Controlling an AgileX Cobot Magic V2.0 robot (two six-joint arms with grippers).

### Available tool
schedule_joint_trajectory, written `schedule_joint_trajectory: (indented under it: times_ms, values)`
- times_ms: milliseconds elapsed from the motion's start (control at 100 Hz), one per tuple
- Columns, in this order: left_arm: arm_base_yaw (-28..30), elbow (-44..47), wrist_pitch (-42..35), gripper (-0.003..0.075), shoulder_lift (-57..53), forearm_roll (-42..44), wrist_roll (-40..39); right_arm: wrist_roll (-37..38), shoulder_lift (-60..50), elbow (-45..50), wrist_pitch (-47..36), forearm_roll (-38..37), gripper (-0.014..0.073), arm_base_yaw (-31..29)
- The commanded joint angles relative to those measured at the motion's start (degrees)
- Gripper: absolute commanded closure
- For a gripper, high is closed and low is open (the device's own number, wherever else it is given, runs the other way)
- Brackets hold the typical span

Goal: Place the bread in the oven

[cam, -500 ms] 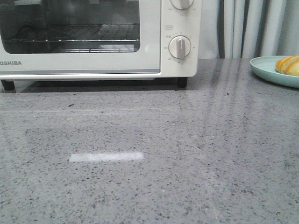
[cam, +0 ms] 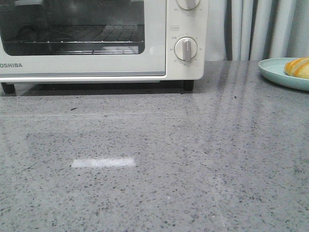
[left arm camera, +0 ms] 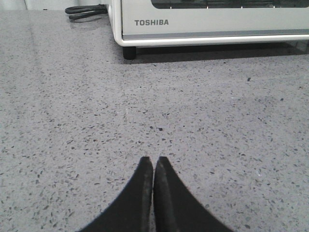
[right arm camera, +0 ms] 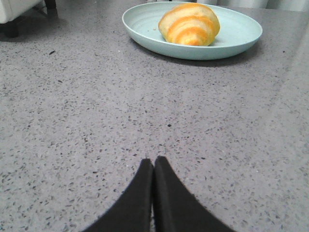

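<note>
The bread (right arm camera: 189, 24), a golden-brown striped roll, lies on a pale teal plate (right arm camera: 241, 37); in the front view only its edge (cam: 298, 67) shows at the far right. The cream-white oven (cam: 159, 48) stands at the back left with its glass door closed; it also shows in the left wrist view (left arm camera: 212, 26). My left gripper (left arm camera: 153, 160) is shut and empty over bare counter, well short of the oven. My right gripper (right arm camera: 154, 160) is shut and empty over the counter, well short of the plate. Neither gripper shows in the front view.
The grey speckled counter (cam: 159, 159) spreads between the oven and the plate (cam: 275, 72). A black cord (left arm camera: 87, 10) lies beside the oven's left side. Curtains (cam: 260, 29) hang behind the counter at the back right.
The bright reflection on the counter has become shorter on its right side. Nothing else has moved.
</note>
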Motion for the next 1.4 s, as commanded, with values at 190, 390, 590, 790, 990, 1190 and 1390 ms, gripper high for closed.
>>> schedule_joint_trajectory:
  times_ms: [190, 390, 590, 790, 990, 1190, 1390]
  values:
    - [-0.12, 1.48, -2.94, 0.0741, -1.69, -0.2, -0.61, -0.1, -1.3, 0.8, -2.02, -1.13, 0.0643, -0.35]
    - [-0.12, 1.48, -6.58, 0.0741, -1.69, 2.33, -0.61, -0.1, -1.3, 0.69, -6.0, -1.51, 0.0643, -0.35]
    - [-0.12, 1.48, -17.85, 0.0741, -1.69, -23.47, -0.61, -0.1, -1.3, 0.69, -20.44, 0.12, 0.0643, -0.35]
    - [-0.12, 1.48, -23.92, 0.0741, -1.69, -46.01, -0.61, -0.1, -1.3, 0.59, -33.12, 9.82, 0.0643, -0.35]
    - [-0.52, -2.48, -25.12, 0.0742, -1.42, -47.87, 0.3, -0.1, -1.3, -1.7, -31.69, 25.39, 0.0643, -0.35]
    - [-1.89, -17.28, -15.72, 0.0742, 8.63, -27.01, 1.99, -0.1, 4.18, -13.35, -19.1, 21.44, 0.0643, -0.35]
    - [-3.47, -35.59, -10.1, 0.0741, 29.87, -16.1, 8.01, -0.1, 15.17, -23.55, -10.38, 17.31, 0.0643, -0.35]
